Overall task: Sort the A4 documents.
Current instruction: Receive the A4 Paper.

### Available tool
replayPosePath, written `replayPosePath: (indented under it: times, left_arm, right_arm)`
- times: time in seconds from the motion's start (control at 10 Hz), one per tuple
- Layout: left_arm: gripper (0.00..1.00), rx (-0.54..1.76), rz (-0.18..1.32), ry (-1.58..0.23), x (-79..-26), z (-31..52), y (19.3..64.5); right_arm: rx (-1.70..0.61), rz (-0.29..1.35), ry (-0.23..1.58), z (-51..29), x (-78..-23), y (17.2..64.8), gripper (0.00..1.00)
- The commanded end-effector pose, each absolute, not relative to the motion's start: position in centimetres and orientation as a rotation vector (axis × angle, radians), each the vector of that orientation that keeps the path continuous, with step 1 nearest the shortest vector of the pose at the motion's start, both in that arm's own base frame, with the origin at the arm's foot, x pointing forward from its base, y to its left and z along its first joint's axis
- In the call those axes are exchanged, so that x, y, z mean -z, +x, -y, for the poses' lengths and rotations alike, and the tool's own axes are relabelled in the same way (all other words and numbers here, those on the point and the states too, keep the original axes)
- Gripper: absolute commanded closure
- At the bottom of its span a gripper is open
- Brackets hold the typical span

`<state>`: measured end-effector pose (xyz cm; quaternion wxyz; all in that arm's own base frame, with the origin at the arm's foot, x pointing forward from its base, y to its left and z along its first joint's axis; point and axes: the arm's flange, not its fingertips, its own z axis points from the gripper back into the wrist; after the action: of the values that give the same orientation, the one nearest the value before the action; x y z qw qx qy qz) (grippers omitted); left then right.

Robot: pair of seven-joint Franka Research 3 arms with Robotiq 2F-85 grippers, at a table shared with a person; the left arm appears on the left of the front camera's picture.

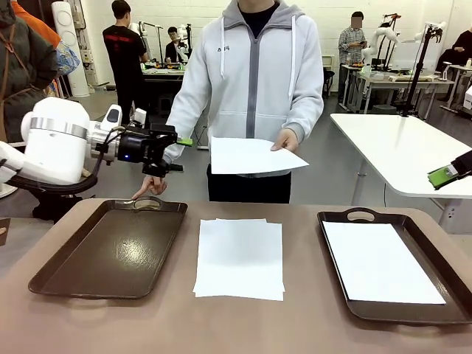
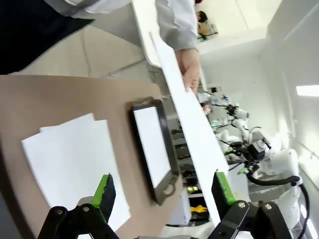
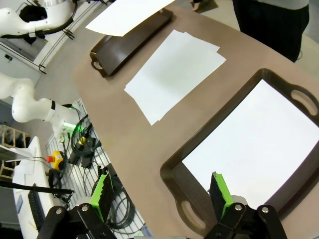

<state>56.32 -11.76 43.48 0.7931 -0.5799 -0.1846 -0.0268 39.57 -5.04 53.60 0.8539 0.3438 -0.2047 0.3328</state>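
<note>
A matte brown table (image 1: 236,324) with a rounded edge carries two dark brown, glossy rectangular trays with loop handles. In the front view the left tray (image 1: 110,251) lies at 8 o'clock with a bare, shiny floor. The right tray (image 1: 398,313) lies at 4 o'clock with a flat sheet (image 1: 380,262) lying squarely inside it, thin, white and blank.

Between the trays, at 6 o'clock, a loose pile of sheets (image 1: 240,258) rests on the table, its edges slightly fanned so that corners peek out at the far side.

Above the pile, near the middle of the view, a person in a grey zip hoodie holds out a held sheet (image 1: 254,155) roughly level, pinched at its 3 o'clock edge by one hand (image 1: 284,140). The other hand (image 1: 147,189) has its fingertips at the left tray's far handle.

The left claw (image 1: 179,153) hovers at 9 o'clock, pointing toward the held sheet with a small gap between them. Its green pads are spread wide with nothing between them.

The right claw (image 1: 445,175) sits at the 3 o'clock edge of the front view. Its wrist view shows its pads spread apart above the right tray's near corner, gripping nothing.
</note>
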Motion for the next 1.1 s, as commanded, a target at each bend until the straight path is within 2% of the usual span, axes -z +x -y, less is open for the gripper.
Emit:
replayPosePath:
  times: [0.0, 1.0]
  left_arm:
    - [0.00, 0.030, 0.344, -1.378, -43.5, 13.5, 57.3]
    - [0.00, -0.060, 0.204, -1.477, -41.7, 19.7, 58.0]
  right_arm:
    - [-0.705, 0.432, 0.730, 5.0, -53.5, 39.6, 0.00]
    - [-0.705, 0.432, 0.730, 5.0, -53.5, 39.6, 0.00]
